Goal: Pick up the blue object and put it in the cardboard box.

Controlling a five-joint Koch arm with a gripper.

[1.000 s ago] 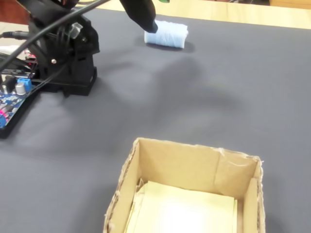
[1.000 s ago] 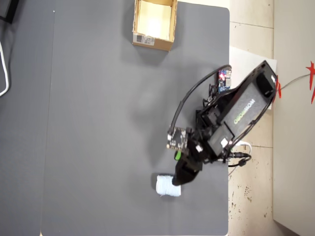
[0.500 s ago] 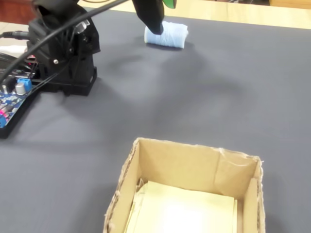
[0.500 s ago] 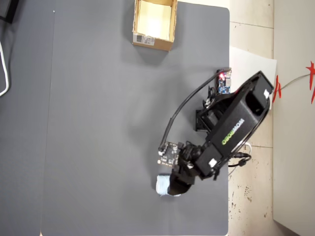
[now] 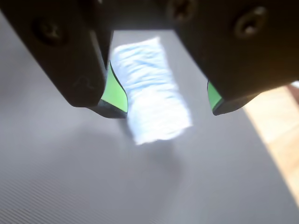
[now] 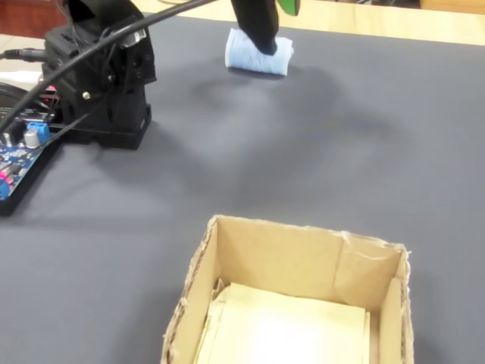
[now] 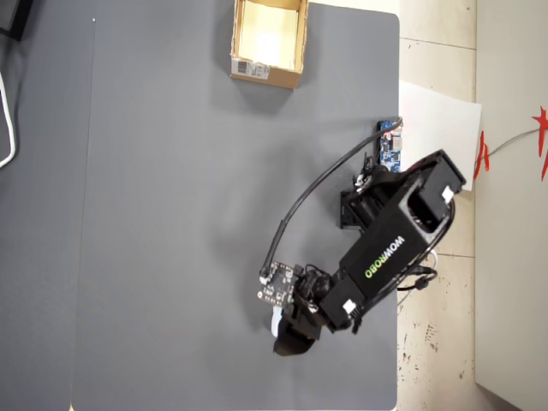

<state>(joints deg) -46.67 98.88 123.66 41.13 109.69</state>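
In the wrist view the blue object, a pale-blue ribbed roll, lies on the dark grey mat between my gripper's two green-padded fingers. It sits against the left pad, with a gap to the right pad. The gripper is open. In the fixed view the gripper stands down over the roll at the far end of the mat. The cardboard box is at the near edge, open-topped, with a pale inside. From overhead the box is at the top and the gripper near the bottom.
The arm's black base stands at the left of the fixed view, with a small blue circuit board and cables beside it. Light wooden table shows past the mat's edge. A white sheet lies off the mat's right side.
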